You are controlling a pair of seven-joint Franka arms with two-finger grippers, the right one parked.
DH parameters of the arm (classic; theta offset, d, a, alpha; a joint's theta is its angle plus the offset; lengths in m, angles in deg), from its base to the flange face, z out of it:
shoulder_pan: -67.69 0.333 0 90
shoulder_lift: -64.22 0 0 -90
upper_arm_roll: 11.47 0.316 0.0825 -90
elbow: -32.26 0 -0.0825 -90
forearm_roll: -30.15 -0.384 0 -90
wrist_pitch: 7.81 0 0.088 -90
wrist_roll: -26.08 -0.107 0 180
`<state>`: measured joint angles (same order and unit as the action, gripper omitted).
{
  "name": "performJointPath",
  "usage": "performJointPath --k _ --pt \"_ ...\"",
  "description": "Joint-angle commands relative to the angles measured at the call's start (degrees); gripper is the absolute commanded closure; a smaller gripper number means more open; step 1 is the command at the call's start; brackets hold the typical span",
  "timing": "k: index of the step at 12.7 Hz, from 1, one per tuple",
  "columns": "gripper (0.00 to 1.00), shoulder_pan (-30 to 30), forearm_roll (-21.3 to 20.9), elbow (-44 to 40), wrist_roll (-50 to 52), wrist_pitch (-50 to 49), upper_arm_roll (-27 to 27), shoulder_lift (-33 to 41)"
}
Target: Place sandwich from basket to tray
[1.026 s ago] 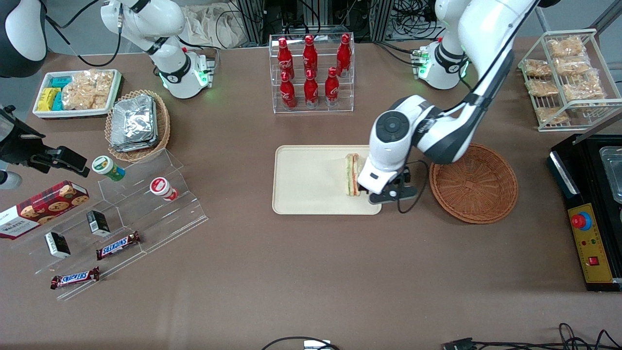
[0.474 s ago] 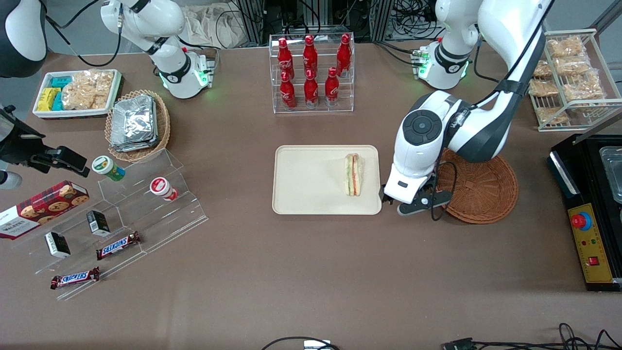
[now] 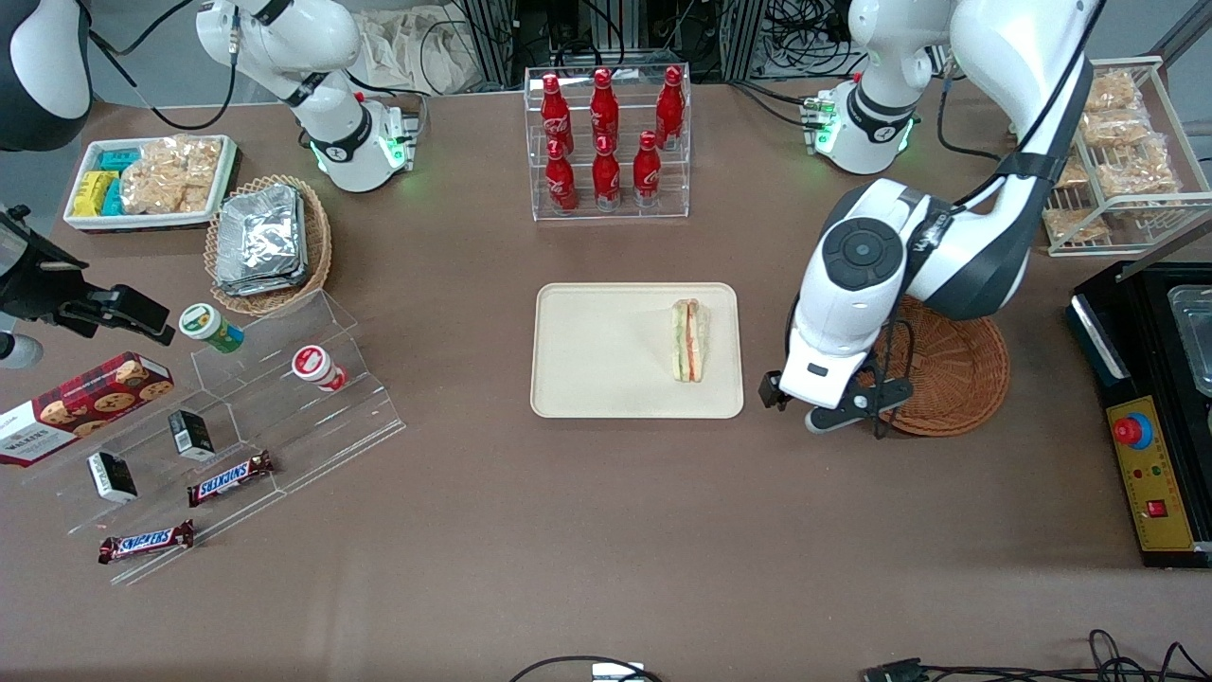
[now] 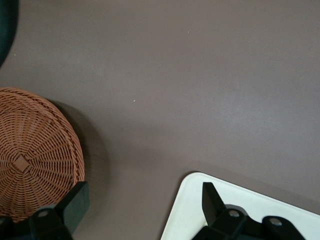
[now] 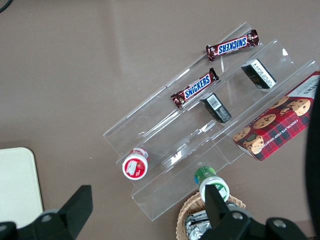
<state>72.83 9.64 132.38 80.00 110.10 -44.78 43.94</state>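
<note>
The sandwich (image 3: pixel 690 340), a pale wedge with green and orange-red filling, lies on the cream-beige tray (image 3: pixel 597 355), near the tray's edge that faces the basket. The reddish-brown round basket (image 3: pixel 952 365) holds nothing that I can see; the working arm covers part of it. My gripper (image 3: pixel 795 403) hangs open above the bare table between tray and basket, with nothing in it. In the left wrist view its black fingers (image 4: pixel 75 202) stand wide apart, with the basket (image 4: pixel 35 155) at one side and a corner of the tray (image 4: pixel 192 207) at the other.
A clear rack of red cola bottles (image 3: pixel 606 133) stands farther from the front camera than the tray. A wire rack of snack bags (image 3: pixel 1103 152) and a black control box (image 3: pixel 1150 417) sit at the working arm's end. Acrylic steps with chocolate bars (image 3: pixel 227 417) lie toward the parked arm's end.
My gripper has let go of the sandwich, left it on the tray and drawn away toward the basket. It is now off the tray, above the table.
</note>
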Motion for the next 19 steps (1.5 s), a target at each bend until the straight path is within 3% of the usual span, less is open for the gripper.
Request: performJointPath --k 1,6,11,15,19 --pt "0.0 -0.5 6.9 0.8 -8.0 -1.4 4.4 5.5" --pt "0.0 -1.4 17.7 4.5 -26.9 -6.8 14.5 16.2" --pt "0.0 -2.5 18.4 4.2 -42.8 -16.0 22.2 22.9" --pt "0.0 -2.3 20.0 2.9 -53.6 -20.6 25.4 26.2" --pt "0.0 -2.2 20.4 -1.3 -55.6 -26.3 26.0 26.5"
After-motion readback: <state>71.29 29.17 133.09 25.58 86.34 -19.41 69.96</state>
